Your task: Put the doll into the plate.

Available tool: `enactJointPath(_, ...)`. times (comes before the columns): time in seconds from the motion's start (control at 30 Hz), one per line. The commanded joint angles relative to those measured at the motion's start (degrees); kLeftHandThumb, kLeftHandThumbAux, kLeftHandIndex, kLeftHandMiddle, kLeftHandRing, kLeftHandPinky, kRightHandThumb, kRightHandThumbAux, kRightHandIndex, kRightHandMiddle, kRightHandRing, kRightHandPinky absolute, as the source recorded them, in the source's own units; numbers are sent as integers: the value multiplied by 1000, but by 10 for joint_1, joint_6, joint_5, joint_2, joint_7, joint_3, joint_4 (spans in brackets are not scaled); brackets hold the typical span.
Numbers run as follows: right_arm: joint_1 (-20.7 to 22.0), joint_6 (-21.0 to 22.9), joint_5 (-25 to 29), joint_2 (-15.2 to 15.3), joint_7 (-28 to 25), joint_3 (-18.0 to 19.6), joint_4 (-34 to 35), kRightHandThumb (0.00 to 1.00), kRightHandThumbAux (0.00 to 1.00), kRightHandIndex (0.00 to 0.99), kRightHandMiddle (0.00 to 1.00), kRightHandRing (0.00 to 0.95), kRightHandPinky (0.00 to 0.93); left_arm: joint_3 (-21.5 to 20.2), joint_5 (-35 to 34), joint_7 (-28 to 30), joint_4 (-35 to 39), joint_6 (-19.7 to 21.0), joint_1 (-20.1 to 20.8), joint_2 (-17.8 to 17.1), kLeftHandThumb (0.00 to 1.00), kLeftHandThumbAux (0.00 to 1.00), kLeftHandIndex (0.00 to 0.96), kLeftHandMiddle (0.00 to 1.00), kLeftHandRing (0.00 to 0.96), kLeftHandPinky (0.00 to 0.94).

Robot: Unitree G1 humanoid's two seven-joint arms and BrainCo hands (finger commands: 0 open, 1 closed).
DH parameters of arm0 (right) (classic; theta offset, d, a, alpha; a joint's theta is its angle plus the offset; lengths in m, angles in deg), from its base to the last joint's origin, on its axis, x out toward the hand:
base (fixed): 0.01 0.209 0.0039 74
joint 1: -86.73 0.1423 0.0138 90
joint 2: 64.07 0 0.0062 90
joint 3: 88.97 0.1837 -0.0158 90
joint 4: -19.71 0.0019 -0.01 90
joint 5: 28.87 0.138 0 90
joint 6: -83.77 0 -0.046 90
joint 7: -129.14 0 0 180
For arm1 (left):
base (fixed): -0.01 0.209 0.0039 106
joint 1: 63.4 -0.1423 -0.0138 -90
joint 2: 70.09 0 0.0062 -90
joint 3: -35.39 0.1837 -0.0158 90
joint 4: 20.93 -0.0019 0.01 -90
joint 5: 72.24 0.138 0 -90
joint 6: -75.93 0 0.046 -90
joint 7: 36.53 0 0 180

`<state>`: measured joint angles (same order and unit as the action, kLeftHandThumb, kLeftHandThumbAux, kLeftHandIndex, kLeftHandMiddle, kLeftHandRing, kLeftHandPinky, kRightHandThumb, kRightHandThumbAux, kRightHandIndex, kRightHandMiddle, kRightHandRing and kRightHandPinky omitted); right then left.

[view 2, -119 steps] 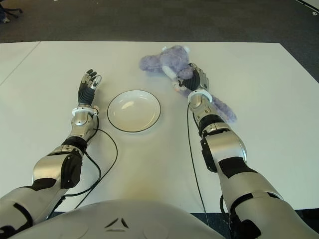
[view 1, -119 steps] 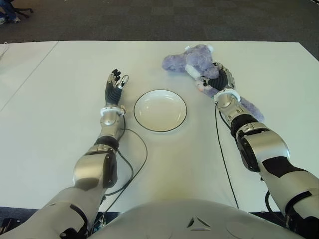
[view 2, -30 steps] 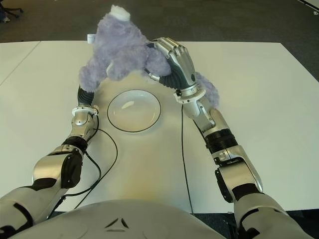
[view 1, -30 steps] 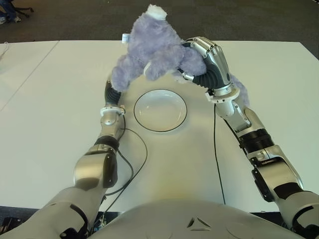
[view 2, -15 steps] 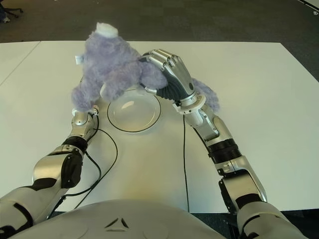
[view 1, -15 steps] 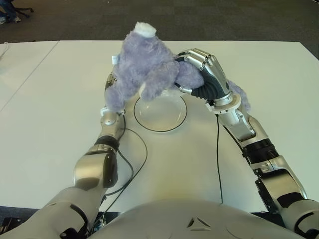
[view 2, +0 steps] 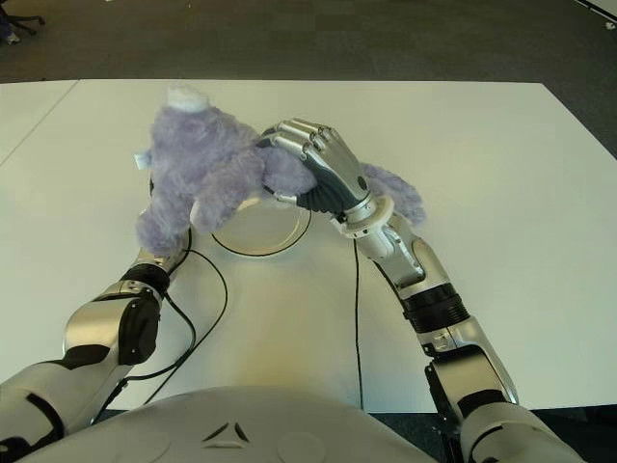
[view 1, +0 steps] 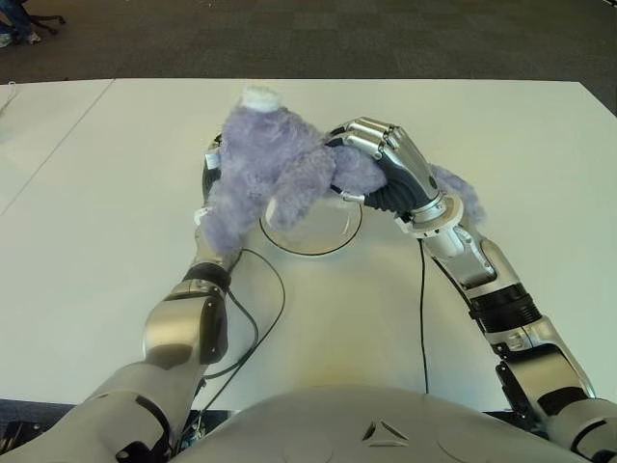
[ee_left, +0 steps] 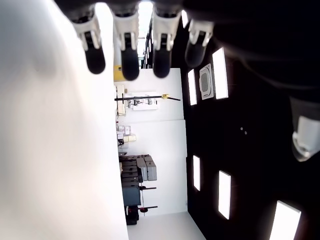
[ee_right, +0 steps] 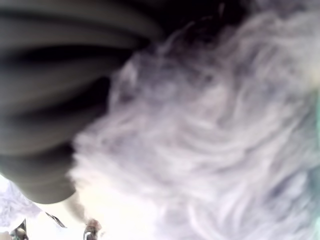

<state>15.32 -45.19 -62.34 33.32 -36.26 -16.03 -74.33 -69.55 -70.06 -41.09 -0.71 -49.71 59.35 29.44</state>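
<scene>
A fluffy purple doll (view 1: 273,172) hangs in the air over the white plate (view 1: 334,234), which has a thin dark rim and sits on the white table (view 1: 501,125). My right hand (view 1: 384,170) is shut on the doll's right side, just above the plate's right edge. Purple fur (ee_right: 210,130) pressed against my dark fingers (ee_right: 45,105) fills the right wrist view. The doll covers the plate's left half and hides most of my left hand, which lies left of the plate. In the left wrist view my left hand (ee_left: 140,62) has straight fingers holding nothing.
Black cables (view 1: 421,309) trail from both wrists across the table toward my body. The table's far edge meets dark carpet (view 1: 318,39). A second white table (view 1: 39,125) adjoins on the left.
My right hand has lifted the doll off the table right of the plate and carried it left over the plate. The doll now hides more of the plate and the left forearm.
</scene>
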Motion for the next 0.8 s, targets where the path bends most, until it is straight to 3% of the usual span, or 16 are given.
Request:
enactJointPath(0.03, -23, 13, -13, -5, -21, -10, -44, 433, 752, 777, 915, 901, 906, 4, 4, -9, -79, 77, -108, 49, 0, 455, 104, 142, 130, 129)
enactJointPath(0.27, 24, -8, -66, -29, 70, -33, -253, 440, 729, 796, 923, 902, 902, 2, 1, -5, -79, 82, -107, 51, 0, 458, 94, 139, 124, 119)
enactJointPath(0.43, 37, -3, -84, -40, 106, -42, -305, 462, 711, 792, 917, 900, 899, 0, -2, -3, -79, 81, -107, 53, 0, 456, 94, 145, 125, 84)
enactJointPath(0.53, 42, 2, -97, -42, 126, -50, -332, 472, 701, 792, 917, 900, 900, -2, -3, 0, -79, 81, -108, 53, 0, 456, 97, 158, 145, 157)
enactJointPath(0.67, 48, -1, -108, -37, 149, -59, -366, 481, 688, 794, 920, 899, 902, -2, -3, 2, -79, 73, -111, 56, 0, 432, 99, 150, 139, 87)
enactJointPath(0.8, 56, -3, -113, -35, 166, -68, -391, 485, 682, 796, 922, 899, 903, 1, 0, -2, -78, 71, -112, 57, 0, 425, 100, 145, 134, 87)
